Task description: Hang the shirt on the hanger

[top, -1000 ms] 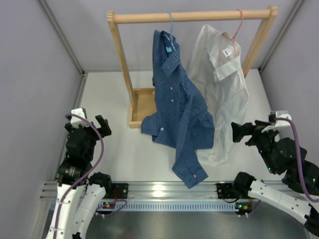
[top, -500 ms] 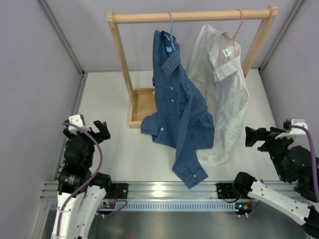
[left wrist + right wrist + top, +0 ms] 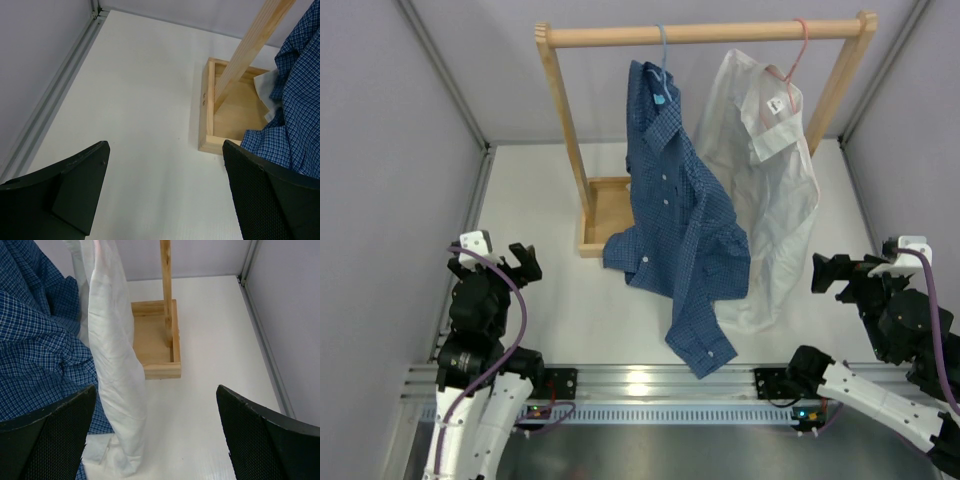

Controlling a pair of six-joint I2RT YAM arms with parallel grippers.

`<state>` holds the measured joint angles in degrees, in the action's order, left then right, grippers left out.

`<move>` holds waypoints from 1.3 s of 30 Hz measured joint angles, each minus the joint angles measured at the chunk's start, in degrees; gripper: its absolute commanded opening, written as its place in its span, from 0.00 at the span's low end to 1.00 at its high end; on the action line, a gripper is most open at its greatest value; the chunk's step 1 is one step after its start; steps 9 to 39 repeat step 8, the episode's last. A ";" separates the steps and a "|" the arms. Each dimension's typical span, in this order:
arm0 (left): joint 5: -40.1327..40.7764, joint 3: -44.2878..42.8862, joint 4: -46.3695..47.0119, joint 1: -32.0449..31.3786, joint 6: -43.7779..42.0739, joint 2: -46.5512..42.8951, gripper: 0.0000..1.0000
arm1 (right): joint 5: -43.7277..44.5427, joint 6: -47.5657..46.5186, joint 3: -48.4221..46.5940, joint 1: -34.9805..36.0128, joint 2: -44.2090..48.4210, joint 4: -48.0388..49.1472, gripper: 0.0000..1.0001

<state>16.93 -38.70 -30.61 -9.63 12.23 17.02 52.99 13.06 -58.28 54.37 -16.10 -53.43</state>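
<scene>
The dark blue checked shirt (image 3: 680,220) hangs from the light-blue hanger (image 3: 662,65) on the wooden rail, its lower part and a sleeve draped down to the table. It also shows in the left wrist view (image 3: 300,100) and in the right wrist view (image 3: 40,340). My left gripper (image 3: 500,260) is open and empty, high above the table at the near left, apart from the shirt. My right gripper (image 3: 840,272) is open and empty at the near right, beside the white shirt.
A plain white shirt (image 3: 770,180) hangs on a pink hanger (image 3: 798,55) to the right on the wooden rack (image 3: 700,34). The rack's wooden box feet stand on the table, one on the left (image 3: 220,125) and one on the right (image 3: 157,347). Grey walls close both sides.
The left gripper has stayed in place over the last second; the right gripper moved right and away from the white shirt. The shirts have not moved.
</scene>
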 measured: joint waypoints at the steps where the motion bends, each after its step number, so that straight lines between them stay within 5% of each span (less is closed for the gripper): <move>1: 0.00 0.00 0.09 0.00 -0.02 0.00 0.98 | 0.02 0.00 0.02 0.00 0.00 -0.02 0.99; 39: 0.00 0.44 0.24 0.00 -0.17 0.00 0.98 | 0.33 0.00 0.02 0.00 0.00 -0.04 0.99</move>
